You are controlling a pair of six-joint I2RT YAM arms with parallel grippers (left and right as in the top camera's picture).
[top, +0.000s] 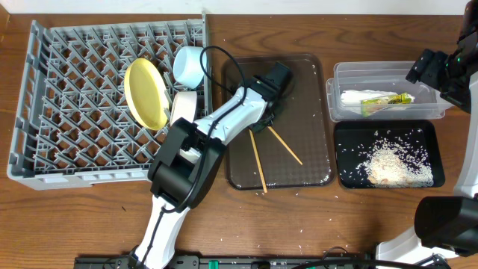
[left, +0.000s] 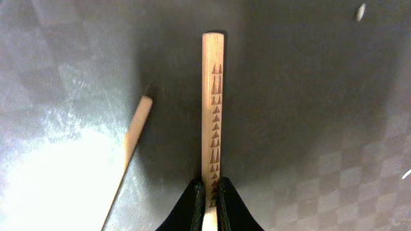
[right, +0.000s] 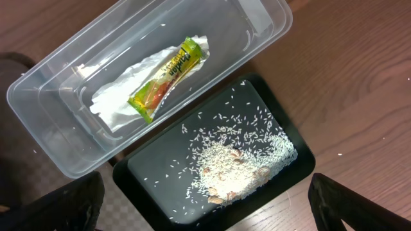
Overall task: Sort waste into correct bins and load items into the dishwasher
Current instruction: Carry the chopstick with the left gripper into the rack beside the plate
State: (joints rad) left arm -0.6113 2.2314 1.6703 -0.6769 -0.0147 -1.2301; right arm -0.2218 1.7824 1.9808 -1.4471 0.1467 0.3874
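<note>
We find the left gripper (left: 210, 192) pinching one chopstick (left: 212, 96) by its patterned end over the brown tray (top: 314, 149). The second chopstick (left: 135, 138) lies beside it, not touching. Beyond, the yellow plate (top: 146, 93) and light blue bowl (top: 189, 66) stand in the grey dish rack (top: 67, 97). Farthest, the right gripper (top: 426, 69) hangs spread wide above the clear tub (right: 45, 128), which contains the wrapper (right: 166, 78) and paper (right: 112, 102), and the black tray (right: 302, 167), which bears rice (right: 237, 167).
</note>
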